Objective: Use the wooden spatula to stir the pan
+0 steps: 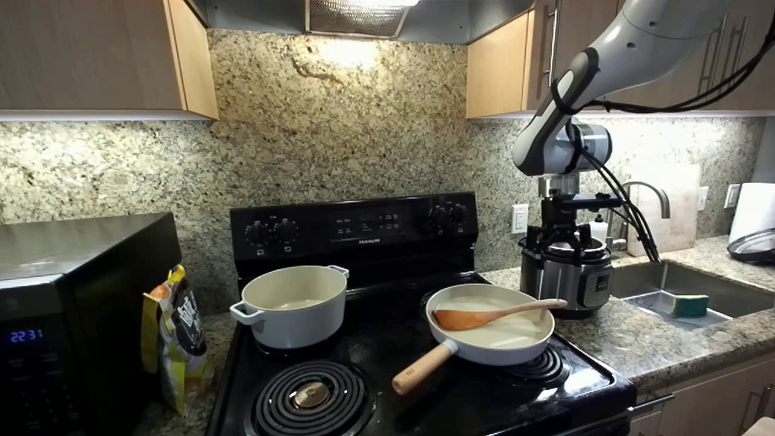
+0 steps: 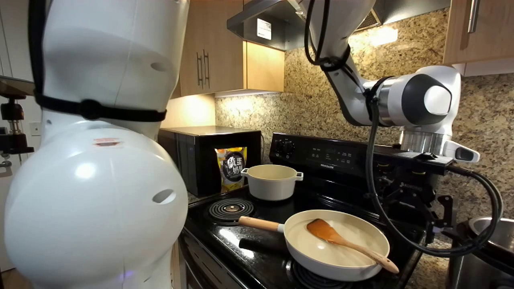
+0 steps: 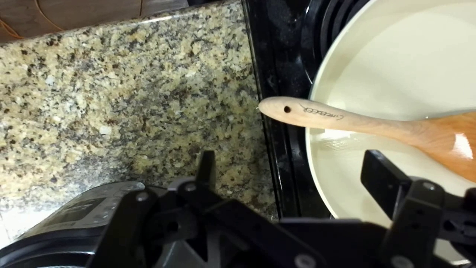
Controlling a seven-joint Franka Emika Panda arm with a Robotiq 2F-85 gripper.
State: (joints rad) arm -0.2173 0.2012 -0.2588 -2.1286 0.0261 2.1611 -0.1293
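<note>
The wooden spatula shows in both exterior views [image 1: 497,313] [image 2: 342,241] and in the wrist view [image 3: 372,125]. Its orange blade lies inside the pan and its pale handle rests over the rim, with the end sticking out. The cream-white pan [image 1: 511,353] sits on the stove, its wooden handle pointing away from the spatula's handle end; it also shows in an exterior view [image 2: 305,251] and the wrist view [image 3: 394,63]. My gripper [image 3: 291,160] is open and empty, fingers wide apart, beside the spatula handle and above the counter and pan edge. It also shows in an exterior view [image 1: 554,242].
A shiny steel pot [image 1: 566,281] stands on the counter right by the gripper; it also shows in the wrist view [image 3: 74,216]. A deeper white pot [image 1: 296,318] is at the back of the stove [image 1: 387,412]. A microwave [image 1: 91,303], a snack bag [image 1: 184,339] and a sink [image 1: 745,297] flank it.
</note>
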